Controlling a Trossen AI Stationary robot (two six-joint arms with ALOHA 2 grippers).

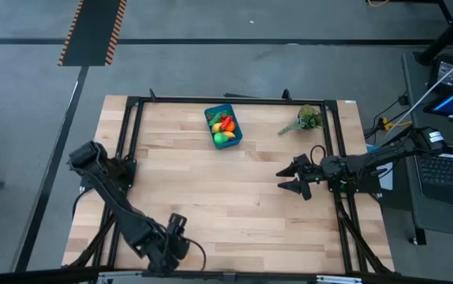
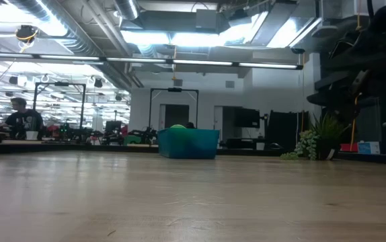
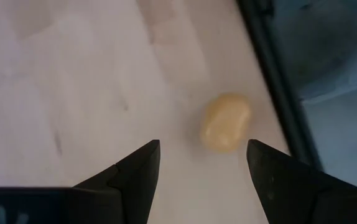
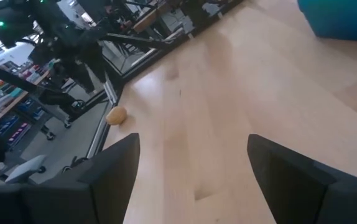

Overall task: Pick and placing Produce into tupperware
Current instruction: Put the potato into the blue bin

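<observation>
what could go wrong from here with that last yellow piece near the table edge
The small pale yellow piece lies right beside the black frame rail at the table edge; a nudge from the open left end effector could push it against the rail or off. The teal tub is already heaped with produce, so another item might spill out.

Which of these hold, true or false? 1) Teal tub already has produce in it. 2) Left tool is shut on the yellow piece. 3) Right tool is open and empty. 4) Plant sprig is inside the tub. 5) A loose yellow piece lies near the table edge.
1) True: the teal tub holds several produce pieces.
2) False: the left tool is open, above the yellow piece, not gripping it.
3) True: the right tool is open over bare table, holding nothing.
4) False: the plant sprig lies on the table beside the tub, apart from it.
5) True: the yellow piece lies close to the dark frame rail.
</observation>
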